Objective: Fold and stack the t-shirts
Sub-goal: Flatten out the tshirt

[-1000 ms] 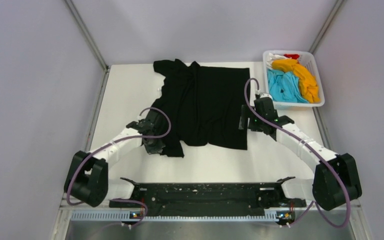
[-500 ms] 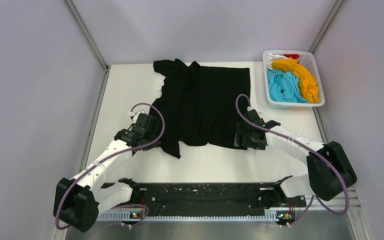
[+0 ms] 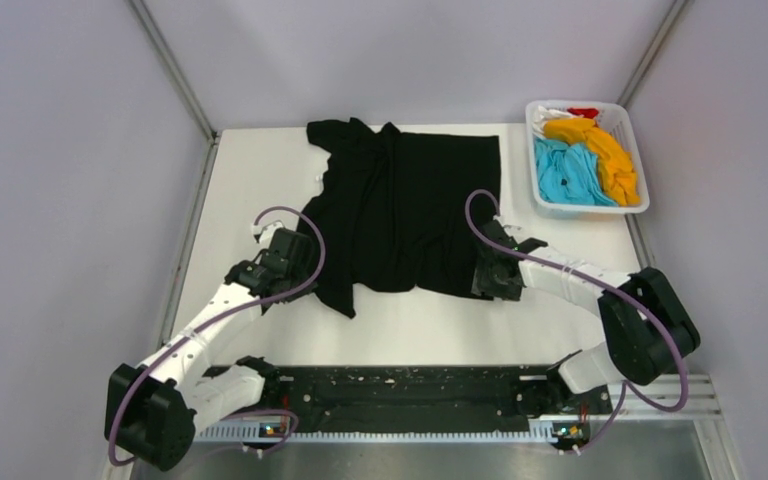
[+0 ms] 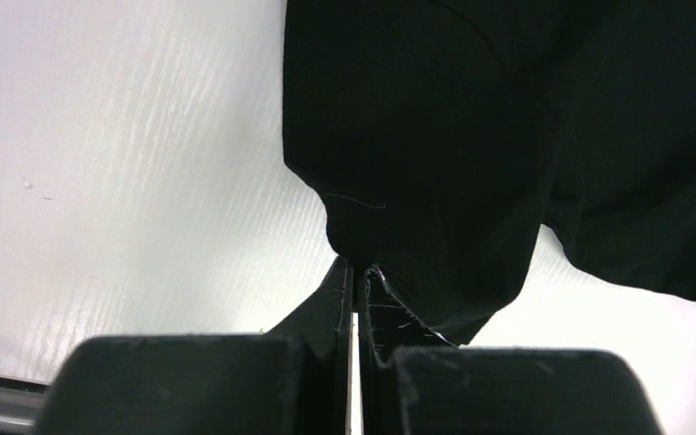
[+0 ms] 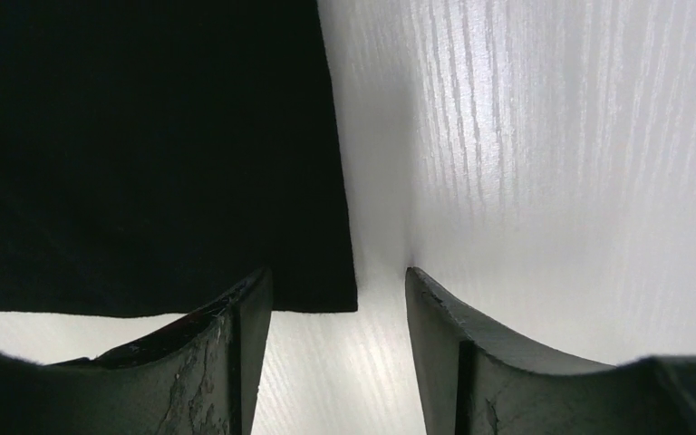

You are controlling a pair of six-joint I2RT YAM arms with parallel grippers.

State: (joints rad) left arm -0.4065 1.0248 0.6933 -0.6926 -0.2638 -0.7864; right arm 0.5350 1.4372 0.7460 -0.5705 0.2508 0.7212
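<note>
I am watching the large black cloth t-shirt (image 3: 410, 210) lying spread on the white wood-grain desk (image 3: 250, 170), its body flat toward the far centre and its left side rumpled. The left jaws are staying pressed together on a pinch of the shirt's near-left edge. In the left wrist view the black cloth is bunching right at the fingertips (image 4: 335, 301). Over the last second the left arm (image 3: 215, 315) has been drawing that edge slightly outward and away from me, so the near-left flap is now hanging in a narrower point.

The bigger change is on the right. The right arm (image 3: 580, 280) has been sliding from the middle of the shirt's right edge down to its near-right corner, and the right jaws have been narrowing as they arrive. They are standing apart at this moment, not gripping. The right wrist view is showing the hem corner (image 5: 326, 285) lying on the desk between the two fingers (image 5: 236, 353), close to one of them.

I am reading this as the start of a two-corner hold. Once the right side closes, I am judging the near hem can be lifted for a first fold. The orange shirt (image 3: 608, 150), sky-blue shirt (image 3: 570, 175), white shirt (image 3: 552, 113) and red shirt (image 3: 584, 112) are waiting in the white plastic basket (image 3: 600, 210) at the far right, so stacking is barely begun.
</note>
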